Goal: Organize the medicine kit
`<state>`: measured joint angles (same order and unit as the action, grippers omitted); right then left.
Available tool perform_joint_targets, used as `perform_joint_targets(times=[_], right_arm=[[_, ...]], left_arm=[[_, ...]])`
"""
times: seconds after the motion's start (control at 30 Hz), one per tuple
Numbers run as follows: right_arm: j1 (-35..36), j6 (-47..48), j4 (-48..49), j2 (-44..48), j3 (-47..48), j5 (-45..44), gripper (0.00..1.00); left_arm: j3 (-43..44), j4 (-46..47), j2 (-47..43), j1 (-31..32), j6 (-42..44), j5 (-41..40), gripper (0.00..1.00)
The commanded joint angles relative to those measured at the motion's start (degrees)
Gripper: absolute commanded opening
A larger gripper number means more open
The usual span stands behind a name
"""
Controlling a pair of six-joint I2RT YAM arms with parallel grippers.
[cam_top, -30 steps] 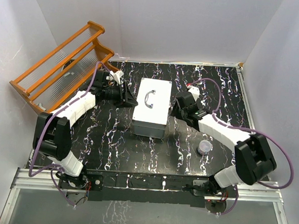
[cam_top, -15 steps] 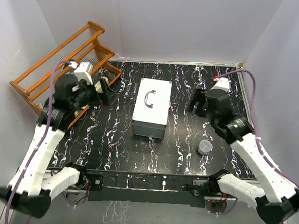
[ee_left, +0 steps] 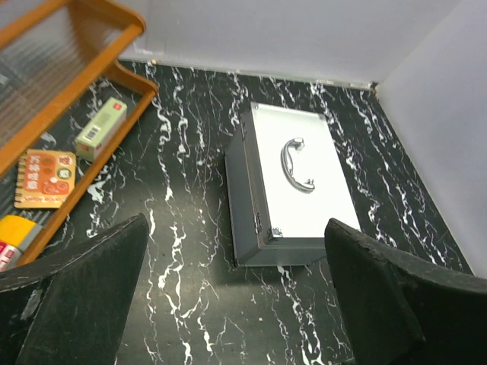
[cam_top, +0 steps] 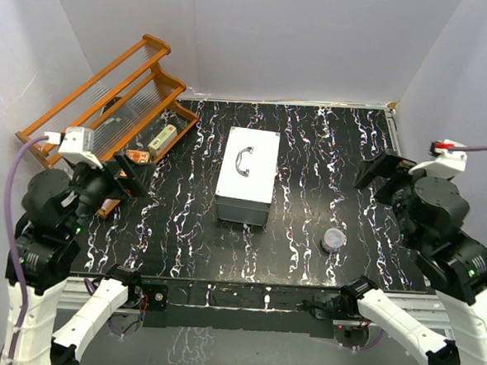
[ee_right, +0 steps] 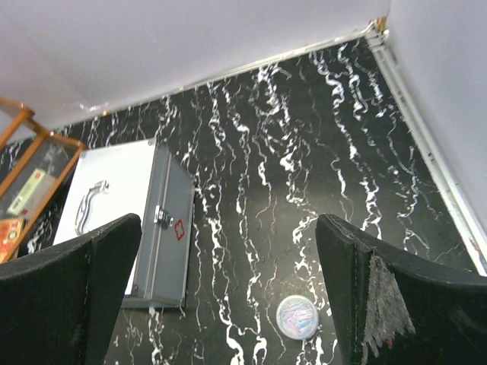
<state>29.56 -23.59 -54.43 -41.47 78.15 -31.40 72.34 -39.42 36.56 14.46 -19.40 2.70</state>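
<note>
"Jaws on the left arm [cam_top: 51, 220] and the right arm [cam_top: 436, 207]: what do I print?" asks the desk.

"Both pairs are spread wide and empty, hanging above the left and right sides of the bench [cam_top: 305, 261], well apart from everything on it. On the near side of the right pair, toward the near right corner, sits a small round tub [ee_right: 297, 317]. The medicine kit [cam_top: 246, 174] stands at mid-bench, lid shut, handle [cam_top: 245, 160] up, its latch [ee_right: 161, 218] side turned to the right edge. At the far left corner is a wooden rack [cam_top: 108, 100] holding a green-and-white box [ee_left: 101, 128] and an orange packet [ee_left: 44, 178]."

"What could go wrong?"

"My reading: nothing pins the kit, so a one-sided push at the latch could slide or tip it on the smooth top. A right arm dropping toward that latch could clip the tub and send it rolling. A left arm reaching under the rack's rails could snag the frame."

"And what can't we see?"

"The kit's inside, entirely. The latch shows only in the right wrist view, too small to say whether it is fastened. What the tub holds cannot be told. A yellow item [ee_left: 15, 228] in the rack is cut off at the left wrist view's edge, and the print on the packets is unreadable."
</note>
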Motion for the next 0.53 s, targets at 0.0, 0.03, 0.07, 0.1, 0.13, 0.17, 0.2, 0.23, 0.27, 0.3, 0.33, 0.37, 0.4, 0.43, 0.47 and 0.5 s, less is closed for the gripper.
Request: perform_joint_targets(times=[0.0,0.03,0.07,0.1,0.13,0.17,0.2,0.23,0.27,0.3,0.33,0.37,0.4,0.43,0.47,0.5], right_arm=[[-0.2,1.4,0.6,3.0,2.6,-6.2,0.98],[-0.1,1.5,0.9,3.7,2.7,-6.6,0.98],[-0.2,1.6,1.2,4.1,2.6,-6.6,0.98],[-0.2,1.6,1.6,4.8,2.5,-6.5,0.98],[-0.2,1.6,1.8,5.0,2.4,-6.3,0.98],[-0.1,1.7,2.1,5.2,2.2,-6.1,0.98],[-0.2,1.7,2.2,5.4,2.1,-5.8,0.98],[-0.1,1.7,2.5,5.6,2.1,-5.4,0.98],[-0.1,1.8,3.0,5.8,1.9,-5.1,0.98],[-0.1,1.8,3.4,6.0,1.7,-4.8,0.98],[-0.1,1.9,3.7,6.1,1.6,-4.6,0.98],[-0.1,1.8,3.9,6.2,1.5,-4.5,0.98],[-0.1,1.8,4.0,6.3,1.3,-4.5,0.98],[-0.1,1.7,4.1,6.3,1.2,-4.4,0.98],[-0.2,1.6,4.1,6.3,1.0,-4.4,0.98],[-0.2,1.6,4.1,6.3,0.9,-4.2,0.98]], left_arm=[[3.9,-4.0,-0.9,0.0,1.9,-3.4,0.99],[4.2,-4.3,-1.0,0.0,2.2,-3.5,0.99],[4.6,-4.5,-1.1,0.0,2.4,-3.4,0.99],[4.8,-4.8,-1.1,0.0,2.5,-3.7,0.99],[5.1,-5.0,-1.1,0.0,2.7,-3.7,0.99],[5.2,-5.0,-1.1,0.0,2.9,-3.4,0.99],[5.1,-4.9,-1.1,0.0,3.0,-3.2,0.99],[4.8,-4.6,-1.0,0.0,3.0,-2.8,0.99],[4.5,-4.4,-1.0,0.0,3.1,-2.4,0.99],[4.3,-4.1,-0.9,0.0,3.1,-2.1,0.99],[4.0,-3.8,-0.8,0.0,3.1,-2.1,0.99],[3.7,-3.5,-0.7,0.0,3.2,-2.1,0.99],[3.7,-3.5,-0.6,0.0,3.2,-2.4,0.99],[3.7,-3.5,-0.5,0.0,3.1,-2.5,0.99],[3.6,-3.4,-0.4,0.0,3.2,-2.2,0.99],[3.5,-2.9,-0.5,0.0,3.3,-1.7,0.99]])
